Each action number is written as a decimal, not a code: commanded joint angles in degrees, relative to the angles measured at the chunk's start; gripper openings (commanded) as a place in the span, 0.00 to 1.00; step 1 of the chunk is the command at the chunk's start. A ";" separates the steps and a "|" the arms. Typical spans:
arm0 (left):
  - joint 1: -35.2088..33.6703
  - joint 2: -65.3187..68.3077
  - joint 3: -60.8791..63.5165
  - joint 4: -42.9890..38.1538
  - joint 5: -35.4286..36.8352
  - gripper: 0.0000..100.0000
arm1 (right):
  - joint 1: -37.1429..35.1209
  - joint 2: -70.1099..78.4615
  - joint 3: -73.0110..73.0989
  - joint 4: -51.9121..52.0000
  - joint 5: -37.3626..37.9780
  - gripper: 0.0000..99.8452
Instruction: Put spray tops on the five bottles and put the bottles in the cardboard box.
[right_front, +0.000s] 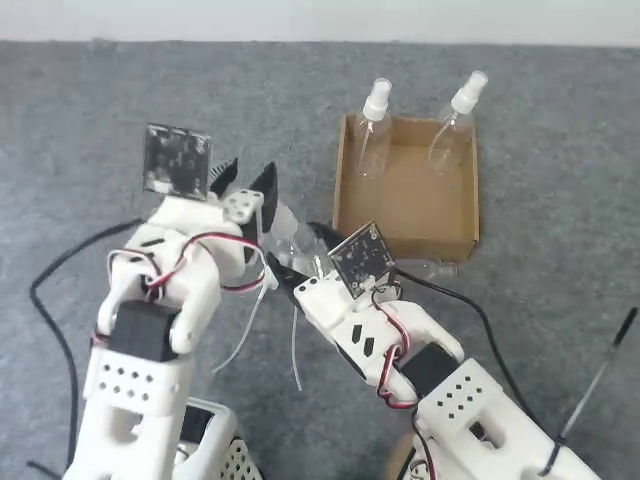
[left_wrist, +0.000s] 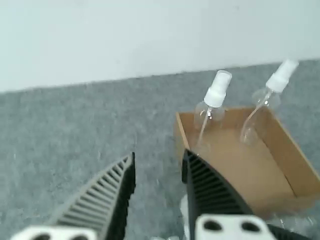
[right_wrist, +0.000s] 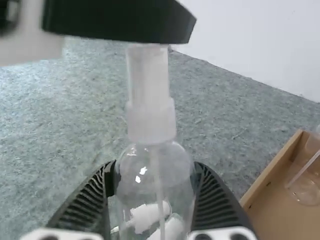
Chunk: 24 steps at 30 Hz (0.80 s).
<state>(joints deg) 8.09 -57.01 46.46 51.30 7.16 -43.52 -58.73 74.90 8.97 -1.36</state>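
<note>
Grey carpeted table (right_front: 560, 120) – carries all items.
Open brown cardboard box (right_front: 404, 243) sits beyond both arms.
Left gripper (left_wrist: 158, 156): jaws apart, grasping nothing, black finger (right_wrist: 120, 20) directly over held bottle's top; contact cannot be told.
Right gripper (right_wrist: 152, 200): clamped on round body of clear plastic bottle with white spray top (right_wrist: 150, 120), upright, near box.
Two clear capped bottles (right_front: 372, 140) (right_front: 452, 135) stand along box far wall.
Another clear bottle (right_front: 432, 268) lies on table – just beside box near wall.

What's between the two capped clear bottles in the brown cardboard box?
Bare floor of the brown cardboard box separates one clear bottle from the other bottle; high view.
</note>
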 joint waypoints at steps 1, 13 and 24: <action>-0.35 -3.25 4.35 -2.90 -1.49 0.12 | 0.66 -2.24 -1.49 -1.10 -0.62 0.01; -13.36 -14.07 -4.26 1.23 1.76 0.17 | 1.10 -2.24 -1.58 -1.10 -0.35 0.01; -0.70 -35.08 22.02 2.11 -4.22 0.17 | 12.97 -1.54 -16.88 7.25 -0.62 0.01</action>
<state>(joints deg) 1.23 -87.60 64.40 53.67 6.73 -33.67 -58.90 68.92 11.43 -1.36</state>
